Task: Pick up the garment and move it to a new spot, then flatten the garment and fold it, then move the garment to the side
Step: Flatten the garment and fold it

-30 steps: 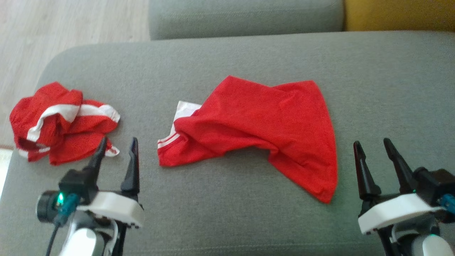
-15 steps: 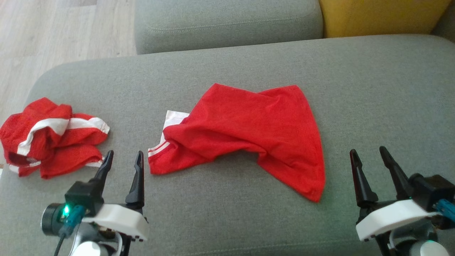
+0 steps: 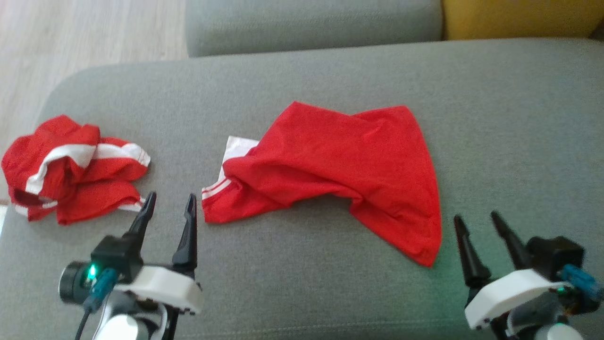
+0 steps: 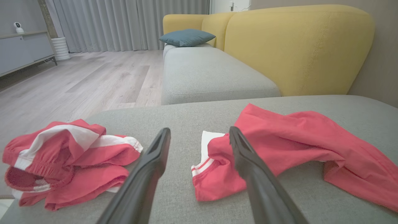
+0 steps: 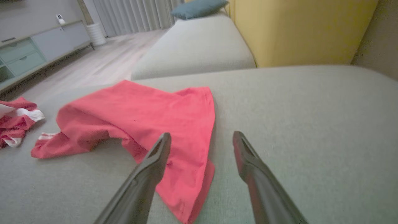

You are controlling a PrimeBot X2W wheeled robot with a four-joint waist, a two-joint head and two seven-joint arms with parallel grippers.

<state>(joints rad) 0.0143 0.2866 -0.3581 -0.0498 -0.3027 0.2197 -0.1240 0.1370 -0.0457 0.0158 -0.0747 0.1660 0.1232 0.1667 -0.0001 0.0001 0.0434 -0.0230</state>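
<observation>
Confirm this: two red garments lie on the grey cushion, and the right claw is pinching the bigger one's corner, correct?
No. The right claw is open, gripping nothing, beside the bigger garment; the right wrist view shows it. The rest holds.

A broad grey woven-fabric sofa cushion (image 3: pixel 302 283) carries two pieces of clothing: a loosely spread red jersey garment with a white-striped cuff (image 3: pixel 349 160) lies rumpled near its middle, while a crumpled red-and-white striped bundle of cloth (image 3: pixel 71 174) sits well apart at the cushion's rounded left end, close to the edge
</observation>
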